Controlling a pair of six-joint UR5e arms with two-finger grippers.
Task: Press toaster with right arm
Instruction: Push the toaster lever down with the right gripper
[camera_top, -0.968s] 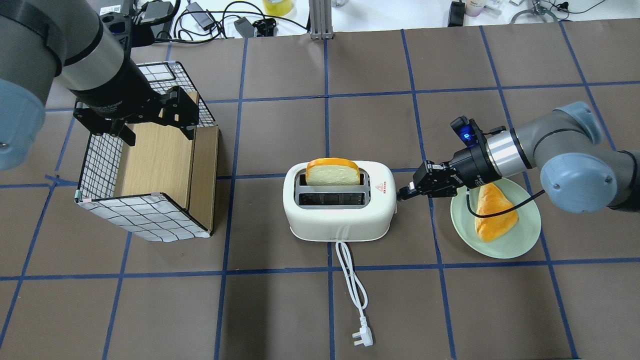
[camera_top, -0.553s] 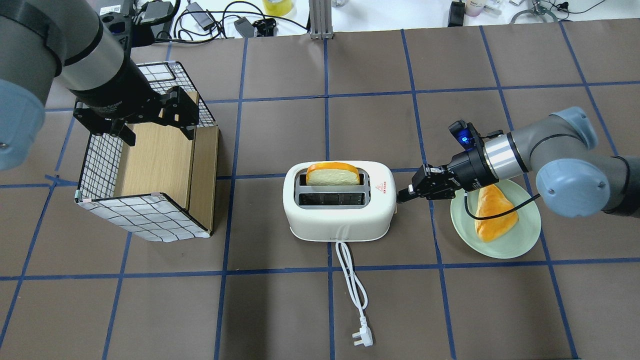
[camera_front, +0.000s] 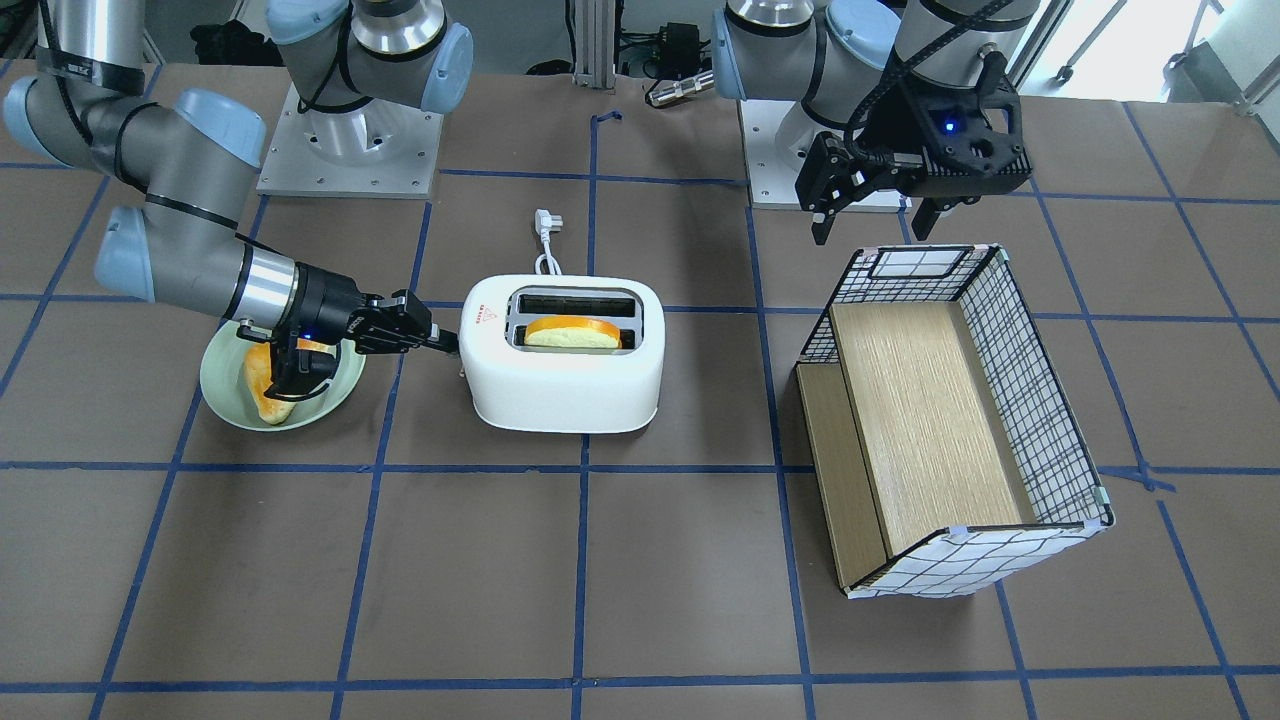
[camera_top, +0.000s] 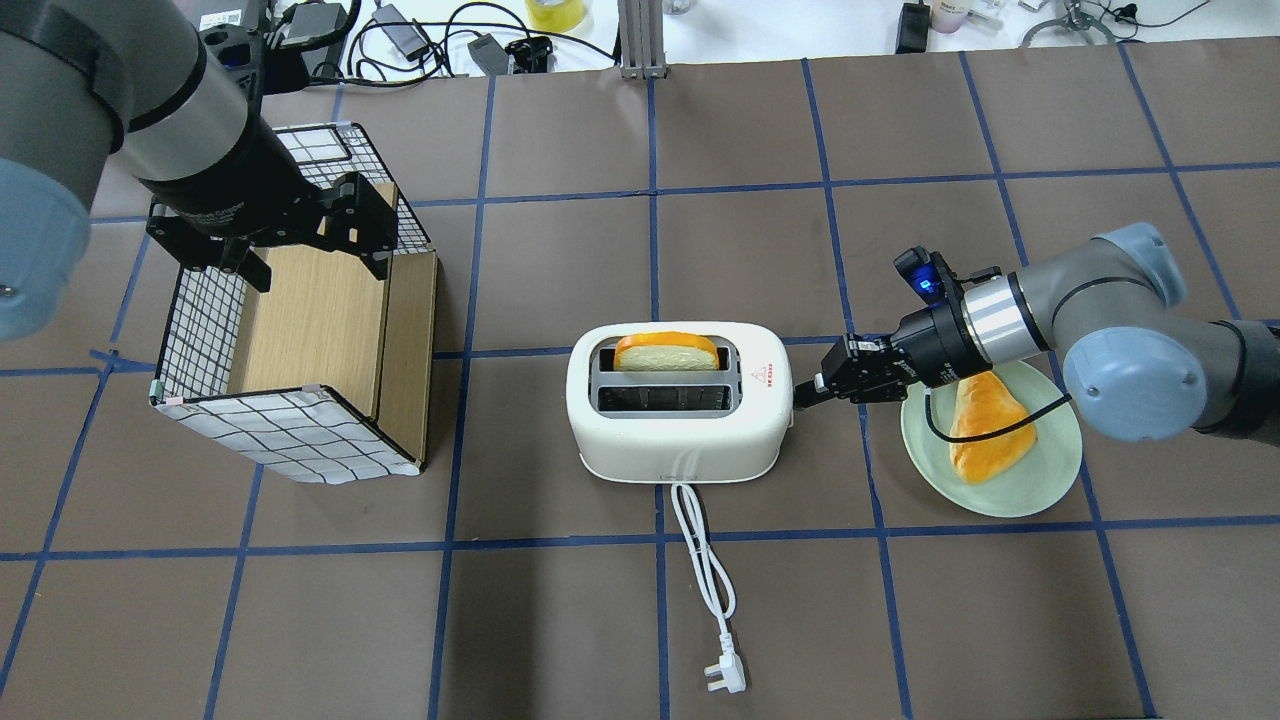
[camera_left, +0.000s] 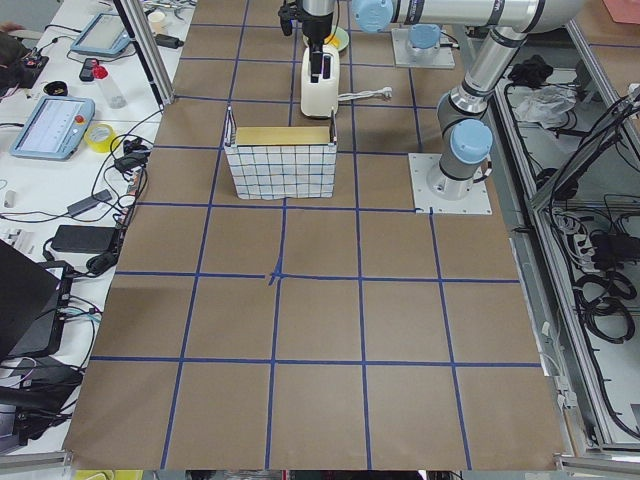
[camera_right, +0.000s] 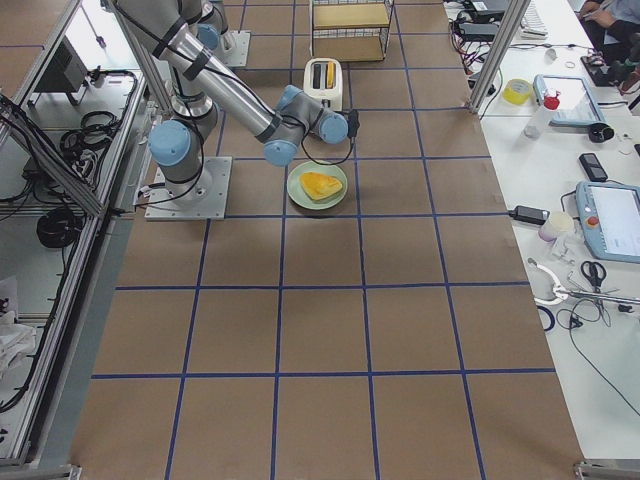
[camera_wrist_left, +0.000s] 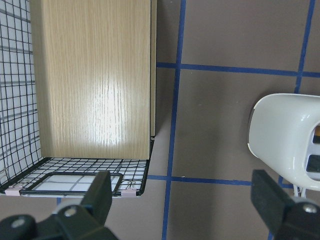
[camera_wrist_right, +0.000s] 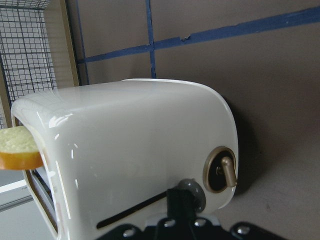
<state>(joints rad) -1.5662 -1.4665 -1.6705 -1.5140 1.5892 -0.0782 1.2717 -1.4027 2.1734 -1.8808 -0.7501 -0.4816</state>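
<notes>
The toaster (camera_top: 675, 415) sits in the middle of the table, with a slice of bread (camera_top: 665, 352) poking out of its back slot. I think the right gripper (camera_top: 806, 388) could slip off the little lever (camera_wrist_right: 191, 192) on the end, because only its thin tip pushes there. A sideways shove could also slide the toaster along. Its fingers (camera_wrist_right: 181, 202) are pressed together, holding nothing, and touch the lever. The left gripper (camera_top: 312, 258) hangs over the basket (camera_top: 290, 430), fingers spread wide, empty.
</notes>
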